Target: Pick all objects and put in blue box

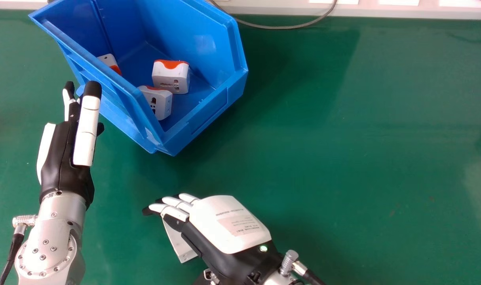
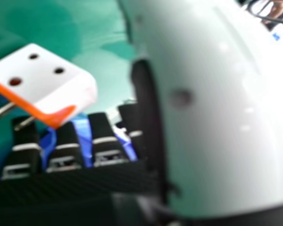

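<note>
Right hand (image 1: 229, 227) comes first, nearest the camera: palm down, fingers reaching leftward and a little forward, nearly straight and not wrapped around anything. Beneath it and out to all sides spreads the green desk (image 1: 343, 166). Ahead of its fingertips, well apart from them, sits the blue box (image 1: 192, 23), set diagonally, with its near corner pointing back toward the hand. To the left of the hand, next to the box's left wall, is the left hand (image 1: 66, 154), released, its fingers straight and pointing forward.

One white and orange adapter (image 2: 49, 77) lies below the right hand's fingers, on the palm side; whether it touches them I cannot tell. The part that shows in the head view runs slantwise, from under the fingers back toward the robot and to its right, so its long axis crosses the line of the fingers. Metal pins (image 2: 2, 112) stick out past its orange edge, toward the fingertips. Three more adapters (image 1: 171, 77) rest in the box, forward of the hand.
</note>
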`<act>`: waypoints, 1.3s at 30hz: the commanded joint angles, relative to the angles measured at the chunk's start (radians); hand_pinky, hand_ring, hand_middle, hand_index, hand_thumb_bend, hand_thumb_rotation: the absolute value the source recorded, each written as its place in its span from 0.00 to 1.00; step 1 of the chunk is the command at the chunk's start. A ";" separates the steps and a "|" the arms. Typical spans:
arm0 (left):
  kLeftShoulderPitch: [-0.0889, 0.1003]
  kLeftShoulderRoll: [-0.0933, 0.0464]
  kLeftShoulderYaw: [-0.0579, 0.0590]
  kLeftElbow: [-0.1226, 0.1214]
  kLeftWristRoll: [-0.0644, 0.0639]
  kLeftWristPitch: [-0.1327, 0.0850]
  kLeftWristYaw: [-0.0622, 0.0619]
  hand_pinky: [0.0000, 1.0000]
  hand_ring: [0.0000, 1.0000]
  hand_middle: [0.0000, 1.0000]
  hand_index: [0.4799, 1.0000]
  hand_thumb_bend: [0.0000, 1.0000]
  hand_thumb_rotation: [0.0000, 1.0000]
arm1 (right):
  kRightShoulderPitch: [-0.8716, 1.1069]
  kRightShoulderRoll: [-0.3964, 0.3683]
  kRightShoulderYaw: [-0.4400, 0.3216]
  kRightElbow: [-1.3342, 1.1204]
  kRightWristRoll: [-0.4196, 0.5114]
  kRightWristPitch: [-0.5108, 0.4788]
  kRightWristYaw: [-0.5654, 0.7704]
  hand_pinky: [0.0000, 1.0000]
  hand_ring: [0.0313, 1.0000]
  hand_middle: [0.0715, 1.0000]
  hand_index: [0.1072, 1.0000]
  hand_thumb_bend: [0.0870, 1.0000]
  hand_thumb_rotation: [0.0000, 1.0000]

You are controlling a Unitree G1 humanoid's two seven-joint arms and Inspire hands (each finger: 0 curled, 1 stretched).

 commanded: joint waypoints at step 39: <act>-0.005 0.003 0.003 -0.036 0.006 0.005 0.016 0.94 0.97 1.00 1.00 0.77 1.00 | -0.106 0.060 -0.035 0.345 0.067 -0.186 -0.384 0.35 0.46 0.47 0.43 0.45 0.00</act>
